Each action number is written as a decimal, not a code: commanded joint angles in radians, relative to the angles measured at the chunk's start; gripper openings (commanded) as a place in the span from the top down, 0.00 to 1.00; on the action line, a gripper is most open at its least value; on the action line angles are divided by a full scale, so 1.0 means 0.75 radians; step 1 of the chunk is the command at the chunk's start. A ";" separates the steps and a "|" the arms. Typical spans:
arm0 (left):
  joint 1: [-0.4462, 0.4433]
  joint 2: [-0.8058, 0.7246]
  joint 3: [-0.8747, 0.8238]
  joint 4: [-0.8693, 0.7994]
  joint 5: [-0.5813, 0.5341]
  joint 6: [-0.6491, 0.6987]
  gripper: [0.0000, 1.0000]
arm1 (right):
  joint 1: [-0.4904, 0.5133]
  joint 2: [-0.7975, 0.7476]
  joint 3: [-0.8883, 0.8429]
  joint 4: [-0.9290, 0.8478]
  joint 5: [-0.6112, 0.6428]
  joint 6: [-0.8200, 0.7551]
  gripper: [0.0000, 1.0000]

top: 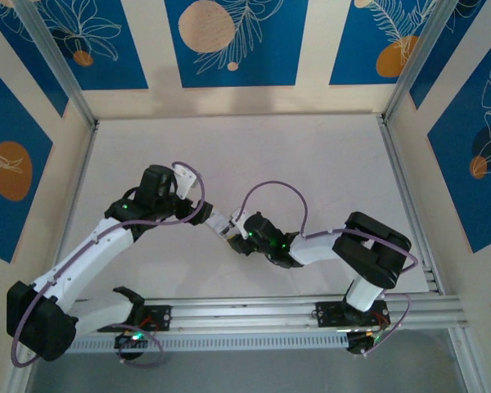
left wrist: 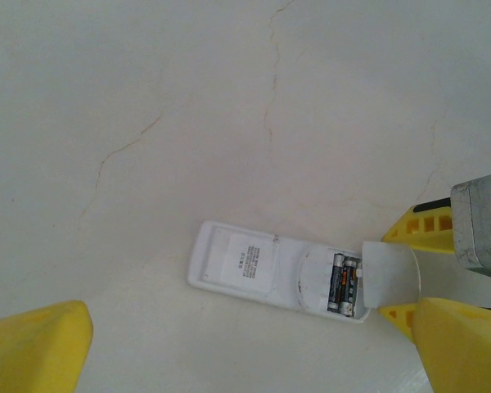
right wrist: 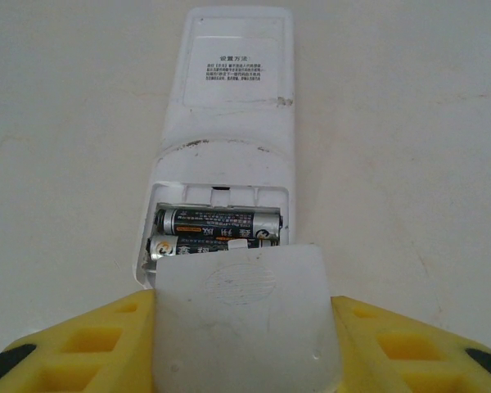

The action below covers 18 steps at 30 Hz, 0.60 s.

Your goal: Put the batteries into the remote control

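Observation:
The remote control (right wrist: 229, 115) lies face down on the white table, its back label up and its battery bay uncovered. Two batteries (right wrist: 217, 221) lie side by side in the bay. My right gripper (right wrist: 241, 304) is shut on the white battery cover (right wrist: 245, 327), held by its side edges and tilted over the bay's near end, hiding part of the nearer battery (right wrist: 188, 244). In the left wrist view the remote control (left wrist: 254, 266) lies below my open left gripper (left wrist: 250, 344), with the batteries (left wrist: 344, 284) and cover (left wrist: 390, 274) at its right end. From above, both grippers meet at the remote control (top: 221, 223).
The table top (top: 311, 164) is a white sheet with thin cracks (left wrist: 270, 90). Aluminium posts and rails (top: 409, 213) frame its sides, and a rail (top: 295, 311) carrying the arm bases runs along the near edge. Patterned blue panels wall it in.

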 commanded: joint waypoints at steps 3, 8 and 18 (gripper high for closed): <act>0.013 0.006 0.044 -0.018 0.002 -0.006 0.00 | 0.009 0.026 0.059 -0.004 0.011 0.027 0.57; 0.013 0.005 0.043 -0.017 0.006 -0.007 0.00 | 0.019 0.055 0.089 -0.024 0.033 0.031 0.57; 0.013 -0.001 0.042 -0.014 0.013 -0.005 0.00 | 0.023 0.102 0.139 -0.068 0.088 0.033 0.57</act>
